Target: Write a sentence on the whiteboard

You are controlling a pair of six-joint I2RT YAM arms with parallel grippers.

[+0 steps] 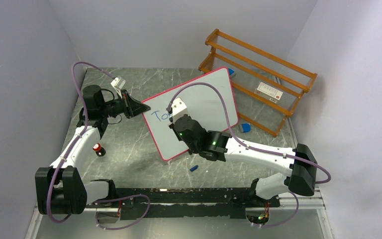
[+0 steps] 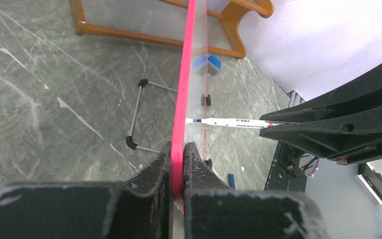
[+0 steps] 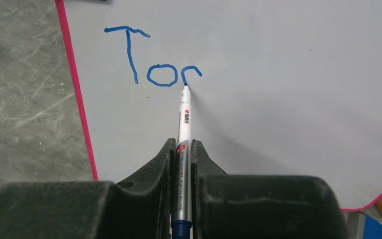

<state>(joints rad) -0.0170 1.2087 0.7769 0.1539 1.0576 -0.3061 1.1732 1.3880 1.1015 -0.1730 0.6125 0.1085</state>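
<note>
Pinching the marker [image 3: 184, 112], the right gripper [image 3: 183, 147] sets its tip on the unfinished third letter of the sentence [image 3: 129, 55], bare whiteboard [image 3: 288, 89] lying rightward, rim clamped in the left gripper [image 2: 178, 152].

**Whiteboard** [image 1: 209, 94]: a white rectangular board with rounded corners and a thin pink-red rim, turned askew, its far corner set just beside the left end of the orange wooden rack [image 1: 258, 79]. **Sentence** [image 3: 151, 59]: only begun in blue marker, "To" and one partial stroke, written at the board end farthest from the rack.
</note>
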